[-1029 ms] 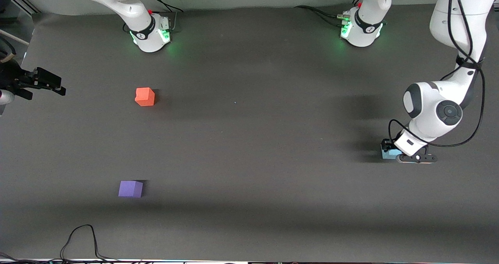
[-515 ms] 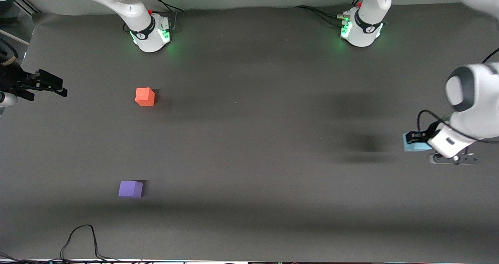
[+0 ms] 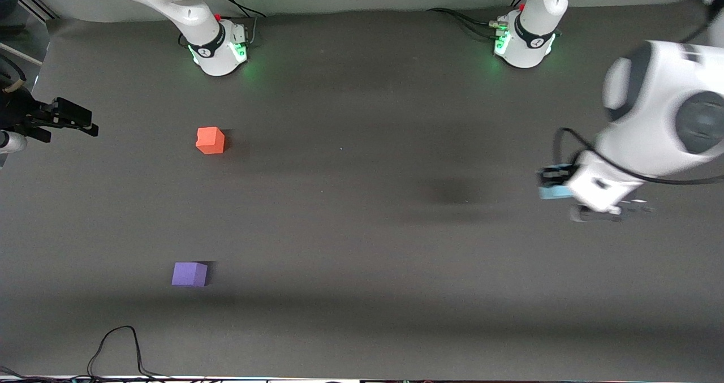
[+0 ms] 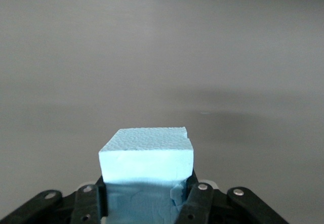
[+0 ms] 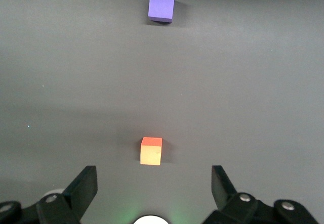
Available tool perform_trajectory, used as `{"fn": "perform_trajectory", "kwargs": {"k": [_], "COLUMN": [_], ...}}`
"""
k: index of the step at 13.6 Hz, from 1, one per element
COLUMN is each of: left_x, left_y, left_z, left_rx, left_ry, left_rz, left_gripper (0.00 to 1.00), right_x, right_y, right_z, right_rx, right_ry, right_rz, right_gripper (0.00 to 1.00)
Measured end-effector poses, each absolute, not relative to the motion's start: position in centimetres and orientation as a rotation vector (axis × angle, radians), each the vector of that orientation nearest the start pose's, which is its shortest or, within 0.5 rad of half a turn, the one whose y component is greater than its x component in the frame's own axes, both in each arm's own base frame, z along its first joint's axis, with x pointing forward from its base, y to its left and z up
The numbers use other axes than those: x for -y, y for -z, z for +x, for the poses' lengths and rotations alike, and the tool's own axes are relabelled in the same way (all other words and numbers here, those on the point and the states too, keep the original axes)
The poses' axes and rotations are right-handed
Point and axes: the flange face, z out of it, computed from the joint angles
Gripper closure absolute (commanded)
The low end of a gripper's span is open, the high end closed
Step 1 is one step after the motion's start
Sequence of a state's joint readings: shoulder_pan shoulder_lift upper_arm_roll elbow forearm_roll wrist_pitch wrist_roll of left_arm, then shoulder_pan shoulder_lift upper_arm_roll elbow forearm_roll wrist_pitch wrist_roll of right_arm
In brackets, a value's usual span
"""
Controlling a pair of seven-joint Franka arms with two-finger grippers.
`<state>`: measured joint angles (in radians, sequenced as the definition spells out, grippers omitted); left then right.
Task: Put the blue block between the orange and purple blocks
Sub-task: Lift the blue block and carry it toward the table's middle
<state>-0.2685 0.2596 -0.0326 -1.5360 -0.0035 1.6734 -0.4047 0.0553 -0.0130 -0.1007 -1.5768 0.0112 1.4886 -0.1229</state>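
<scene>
pickup looks done: blue block [image 4: 146, 155] clamped between the closed fingers of the left gripper [image 3: 557, 184], up in the air over the table [image 3: 362, 326] at the left arm's end, well apart from the orange block [image 3: 210, 140]. still to do, by the look of it: carry toward the orange block, lower into the bare gap between it and the purple block [image 3: 189, 274], which sits nearer the front camera than the orange block, then release. right gripper [image 5: 154, 186] spread wide and empty, waiting up over the table edge at the right arm's end, near the orange block.
</scene>
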Motion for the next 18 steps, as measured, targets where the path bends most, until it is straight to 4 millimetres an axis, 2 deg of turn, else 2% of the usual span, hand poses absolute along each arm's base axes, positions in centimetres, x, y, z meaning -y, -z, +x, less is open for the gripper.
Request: {"fn": "perform_trajectory", "kwargs": {"k": [2, 5, 7, 9, 11, 13, 18], "left_x": [28.6, 41.6, 48.4, 53.7, 57.4, 59.5, 61.1], "left_y": [-50.0, -49.5, -48.6, -46.8, -42.9, -37.8, -26.8], "left_z": [57.8, 53.7, 50.8, 48.1, 46.3, 45.6, 46.0], "left_rx": [0.235, 0.219, 0.126, 0.033, -0.024, -0.055, -0.025], "left_ry": [-0.149, -0.124, -0.116, -0.108, -0.11, -0.126, -0.05], "left_rz": [-3.105, -3.137, -3.162, -3.181, -3.189, -3.182, -3.138], "left_gripper": [0.67, 0.67, 0.67, 0.67, 0.67, 0.66, 0.65], "right_x": [2.3, 1.9, 1.7, 1.5, 1.2, 1.0, 0.8], "right_y": [-62.7, -62.2, -61.5, -60.8, -60.0, -59.0, -56.0], "right_z": [54.1, 54.4, 54.8, 55.2, 55.7, 56.3, 58.0], "right_rx": [0.123, 0.132, 0.135, 0.136, 0.135, 0.134, 0.128], "right_ry": [-0.1, -0.113, -0.132, -0.147, -0.16, -0.184, -0.23], "right_rz": [-3.12, -3.114, -3.102, -3.092, -3.067, -3.049, -3.041], "right_gripper": [0.0, 0.0, 0.0, 0.0, 0.0, 0.0, 0.0]}}
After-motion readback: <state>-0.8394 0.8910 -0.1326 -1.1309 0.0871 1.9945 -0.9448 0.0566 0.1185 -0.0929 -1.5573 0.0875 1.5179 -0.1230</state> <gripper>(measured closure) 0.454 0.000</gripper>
